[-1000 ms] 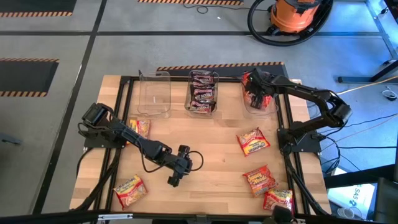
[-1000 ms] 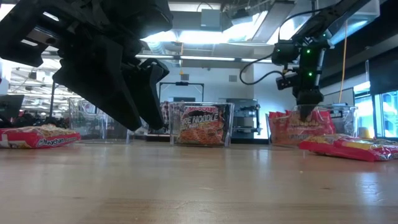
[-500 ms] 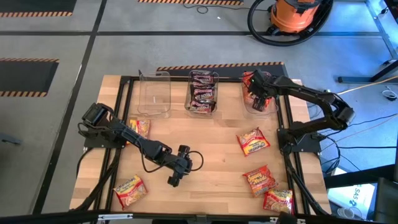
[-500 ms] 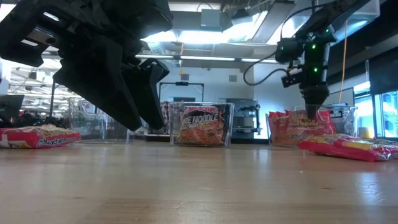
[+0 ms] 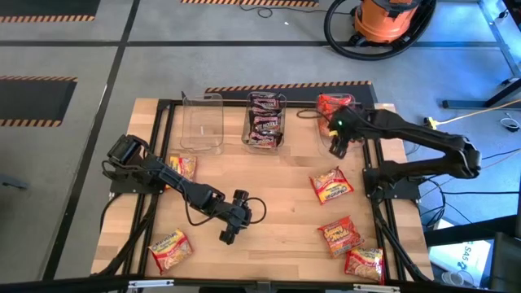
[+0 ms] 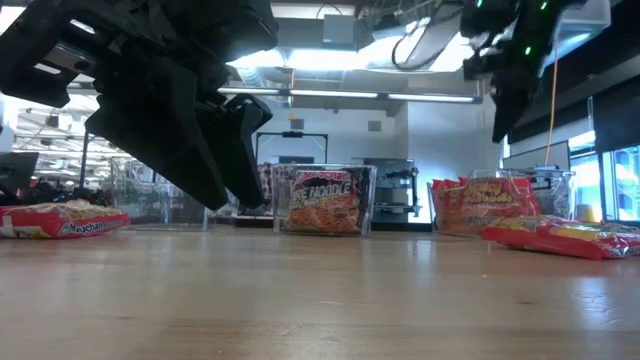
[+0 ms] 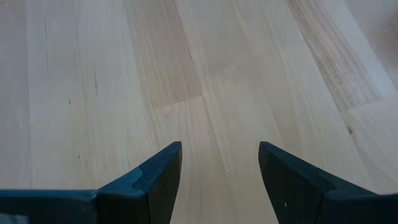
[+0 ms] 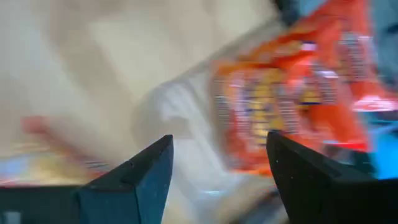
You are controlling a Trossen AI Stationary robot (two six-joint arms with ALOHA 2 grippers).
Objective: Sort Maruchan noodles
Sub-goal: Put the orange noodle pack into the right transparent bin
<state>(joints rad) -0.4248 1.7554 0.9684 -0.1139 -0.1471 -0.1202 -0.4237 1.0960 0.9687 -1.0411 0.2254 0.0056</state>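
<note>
- right gripper [image 5: 335,149] hangs at the near edge of the right tub [image 5: 322,138], fingers spread with nothing between them; the right wrist view shows an empty gap between the jaws.
- red packet in that tub [image 5: 332,103] lies at about 12 o'clock from the gripper, already binned.
- nearest loose packet [image 5: 331,185] lies on the table [image 5: 269,179] at about 6 o'clock from the right gripper, near it, with its long axis running diagonal, roughly 8 to 2.
- two more loose ones further along 6 o'clock: lower packet [image 5: 340,236] and corner packet [image 5: 365,262], near each other; can't tell if they touch.
- left gripper [image 5: 227,235] sits low at table centre, released, only bare wood between its fingers in the left wrist view.
- its closest packet is the front-left packet [image 5: 168,248] at about 8 o'clock; the upper-left packet [image 5: 182,167] lies at about 10 o'clock, close to the arm.
- middle tub [image 5: 266,120] holds the dark packets; left tub [image 5: 202,122] looks empty.
- judgement: right arm is clearly nearer the right-side three, so the next pick likely means dropping toward 6 o'clock and turning the wrist to cross that diagonal packet's short side.
</note>
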